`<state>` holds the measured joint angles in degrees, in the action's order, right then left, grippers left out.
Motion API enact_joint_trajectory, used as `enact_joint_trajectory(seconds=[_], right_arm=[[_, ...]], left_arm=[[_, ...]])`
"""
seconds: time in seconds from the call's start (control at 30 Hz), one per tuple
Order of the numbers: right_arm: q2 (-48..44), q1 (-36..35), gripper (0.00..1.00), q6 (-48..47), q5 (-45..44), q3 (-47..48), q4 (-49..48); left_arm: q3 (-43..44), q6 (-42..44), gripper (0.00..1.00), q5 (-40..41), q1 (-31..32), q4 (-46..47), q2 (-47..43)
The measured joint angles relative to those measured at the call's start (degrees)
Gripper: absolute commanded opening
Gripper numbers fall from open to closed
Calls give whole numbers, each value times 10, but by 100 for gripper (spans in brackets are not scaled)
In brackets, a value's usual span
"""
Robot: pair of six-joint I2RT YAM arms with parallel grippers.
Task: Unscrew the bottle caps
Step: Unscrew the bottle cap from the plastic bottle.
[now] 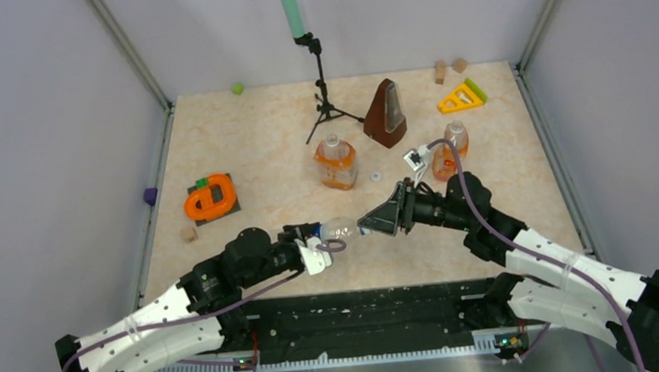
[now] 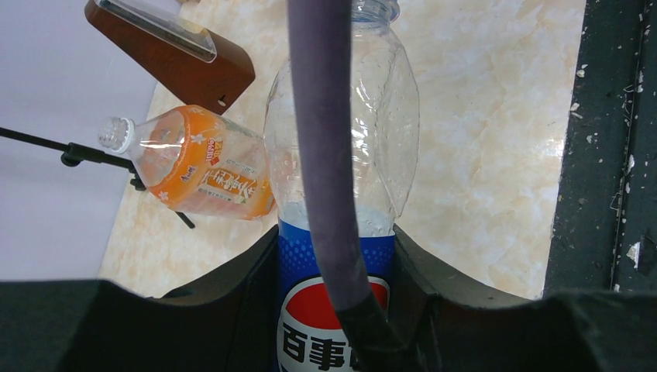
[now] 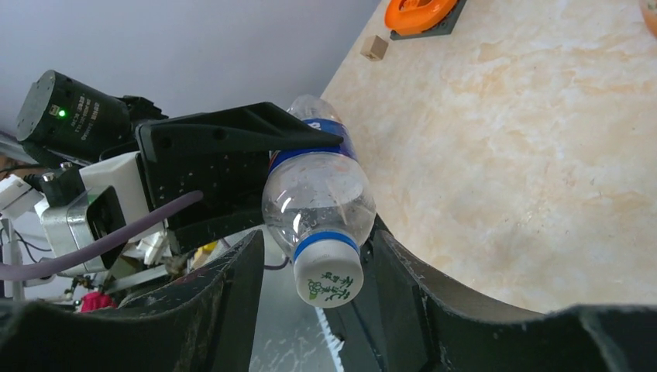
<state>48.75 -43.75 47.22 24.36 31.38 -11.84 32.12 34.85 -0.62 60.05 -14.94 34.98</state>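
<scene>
My left gripper [image 1: 320, 241] [image 2: 337, 232] is shut on the blue-labelled body of the clear bottle [image 1: 341, 230] [image 2: 387, 116] [image 3: 318, 186], holding it on its side above the near table. Its white cap [image 3: 329, 275] points at my right gripper [image 1: 367, 225] [image 3: 318, 236], whose open jaws stand on either side of the cap with a visible gap. The squat orange bottle [image 1: 335, 161] [image 2: 201, 174] stands mid-table with a bare threaded neck. A small white cap [image 1: 375, 176] lies on the table next to it. The slim orange bottle [image 1: 451, 150] stands to the right.
A brown metronome [image 1: 386, 113] and a black tripod [image 1: 322, 88] stand behind the bottles. An orange ring toy on a dark base [image 1: 211, 198] lies at the left, a yellow triangle [image 1: 460, 97] and wooden blocks [image 1: 440, 71] at the back right.
</scene>
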Motion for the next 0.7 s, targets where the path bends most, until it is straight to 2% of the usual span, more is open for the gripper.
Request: enact_joint_trajectory(seconds=[0.1,0.3,0.37,0.43,0.47,0.6,0.7], right_arm=[[0,0,40,-1,8,0,13],[0,0,37,-12,12,6,44],[-2,0,28,-16,13,7,47],[-5,0,6,-20,14,7,49],[-7,0,0,-24,16,7,50],[-9,2,0,-54,24,7,50],[-10,3,0,-111,43,8,45]], left_arm=[[0,1,0,3,0,0,0],[0,1,0,8,0,-1,-4],[0,1,0,9,0,-2,-5],[0,1,0,11,0,-2,-7],[0,1,0,11,0,-2,-7],[0,-6,0,11,0,-3,-7],[5,-28,0,11,2,-12,-1]])
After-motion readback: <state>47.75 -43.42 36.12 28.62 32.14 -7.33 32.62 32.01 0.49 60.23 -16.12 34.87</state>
